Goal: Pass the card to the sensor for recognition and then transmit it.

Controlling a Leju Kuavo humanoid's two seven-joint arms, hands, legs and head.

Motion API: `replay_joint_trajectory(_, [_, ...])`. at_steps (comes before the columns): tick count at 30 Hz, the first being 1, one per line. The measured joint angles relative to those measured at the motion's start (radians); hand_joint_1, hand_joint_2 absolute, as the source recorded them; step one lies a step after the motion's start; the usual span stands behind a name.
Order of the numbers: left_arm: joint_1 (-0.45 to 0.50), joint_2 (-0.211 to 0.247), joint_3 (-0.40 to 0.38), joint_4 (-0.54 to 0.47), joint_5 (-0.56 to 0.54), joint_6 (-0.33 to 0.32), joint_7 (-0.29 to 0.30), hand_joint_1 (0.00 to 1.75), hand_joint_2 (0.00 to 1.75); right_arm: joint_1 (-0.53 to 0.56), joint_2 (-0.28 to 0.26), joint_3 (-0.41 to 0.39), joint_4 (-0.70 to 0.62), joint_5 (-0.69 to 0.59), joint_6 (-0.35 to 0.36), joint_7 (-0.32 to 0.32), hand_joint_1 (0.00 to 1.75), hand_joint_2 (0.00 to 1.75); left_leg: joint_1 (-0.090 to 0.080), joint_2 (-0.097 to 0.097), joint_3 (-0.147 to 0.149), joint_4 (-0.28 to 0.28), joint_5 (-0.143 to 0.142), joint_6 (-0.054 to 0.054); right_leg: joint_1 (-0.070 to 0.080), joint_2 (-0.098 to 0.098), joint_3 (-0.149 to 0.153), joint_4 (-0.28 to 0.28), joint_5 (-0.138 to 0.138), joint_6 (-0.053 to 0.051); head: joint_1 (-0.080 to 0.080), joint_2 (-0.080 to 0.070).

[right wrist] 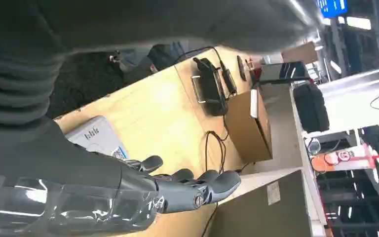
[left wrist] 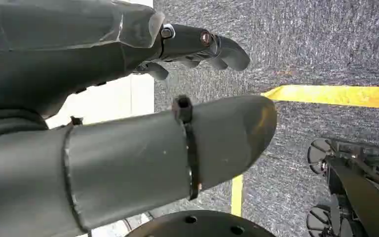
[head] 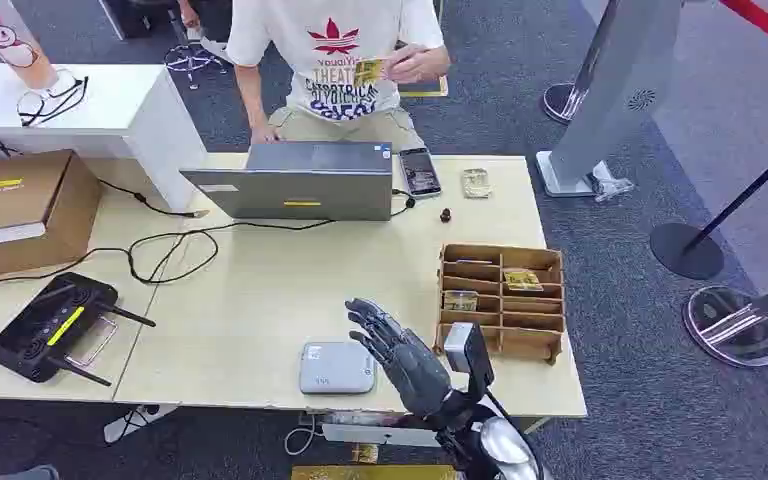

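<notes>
My right hand (head: pixel 401 350) is raised above the table's near edge, fingers apart and holding nothing; in the right wrist view the same hand (right wrist: pixel 143 195) stretches out over the wood. The grey flat sensor box (head: pixel 337 367) lies just to its left, also seen as the sensor (right wrist: pixel 96 136). Across the table a person (head: pixel 335 60) holds a gold card (head: pixel 368 71) at chest height. More gold cards (head: pixel 522 280) sit in the wooden organizer (head: pixel 550 300). My left hand (left wrist: pixel 89 69) hangs over grey carpet with its fingers loosely extended and nothing in it.
A laptop (head: pixel 290 180), a phone (head: pixel 420 172) and a loose card (head: pixel 476 183) lie at the table's far side. A black remote controller and a cardboard box (head: pixel 20 205) sit at the left, with cables (head: pixel 170 245) between. Barrier posts (head: pixel 687 250) stand on the right.
</notes>
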Motion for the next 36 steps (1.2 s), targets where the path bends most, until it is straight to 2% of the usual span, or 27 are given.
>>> replay_joint_trajectory(7, [0.001, -0.001, 0.0, 0.0, 0.011, 0.006, 0.0, 0.0, 0.0, 0.0, 0.008, 0.0, 0.0, 0.002, 0.017, 0.008, 0.0, 0.0, 0.0, 0.0, 0.0, 0.0, 0.0, 0.0, 0.0, 0.0, 0.0, 0.0, 0.0, 0.0, 0.0, 0.0])
replay_joint_trajectory(8, [0.001, -0.001, 0.0, 0.0, 0.012, 0.009, 0.0, 0.0, 0.0, 0.0, 0.008, 0.0, 0.0, 0.002, 0.017, 0.01, 0.0, 1.75, 0.0, 0.0, 0.0, 0.0, 0.0, 0.0, 0.0, 0.0, 0.0, 0.0, 0.0, 0.0, 0.0, 0.0])
replay_joint_trajectory(15, [0.001, -0.002, 0.0, 0.0, 0.012, 0.011, -0.009, 0.0, 0.0, 0.004, 0.01, -0.009, -0.005, 0.02, 0.015, 0.003, 0.0, 1.75, 0.0, 0.0, 0.0, 0.0, 0.0, 0.0, 0.0, 0.0, 0.0, 0.0, 0.0, 0.0, 0.0, 0.0])
replay_joint_trajectory(22, [0.001, -0.002, 0.0, 0.0, 0.012, 0.011, -0.009, 0.0, 0.0, 0.008, 0.01, -0.02, -0.018, 0.074, -0.022, -0.006, 0.0, 1.75, 0.0, 0.0, 0.0, 0.0, 0.0, 0.0, 0.0, 0.0, 0.0, 0.0, 0.0, 0.0, 0.0, 0.0])
replay_joint_trajectory(28, [0.001, -0.002, 0.0, 0.0, 0.011, 0.008, -0.009, 0.0, 0.0, 0.003, 0.007, -0.039, -0.059, 0.252, -0.144, -0.068, 0.0, 1.75, 0.0, 0.0, 0.0, 0.0, 0.0, 0.0, 0.0, 0.0, 0.0, 0.0, 0.0, 0.0, 0.0, 0.0])
replay_joint_trajectory(30, [0.001, -0.002, 0.0, 0.0, 0.007, 0.003, -0.009, 0.0, 0.0, -0.001, 0.004, -0.047, -0.085, 0.327, -0.207, -0.084, 0.0, 1.75, 0.0, 0.0, 0.0, 0.0, 0.0, 0.0, 0.0, 0.0, 0.0, 0.0, 0.0, 0.0, 0.0, 0.0])
replay_joint_trajectory(36, [0.001, -0.002, -0.003, 0.0, -0.002, -0.001, -0.009, 0.0, 0.0, -0.014, -0.002, -0.07, -0.165, 0.507, -0.353, -0.102, 0.0, 1.75, 0.0, 0.0, 0.0, 0.0, 0.0, 0.0, 0.0, 0.0, 0.0, 0.0, 0.0, 0.0, 0.0, 0.0])
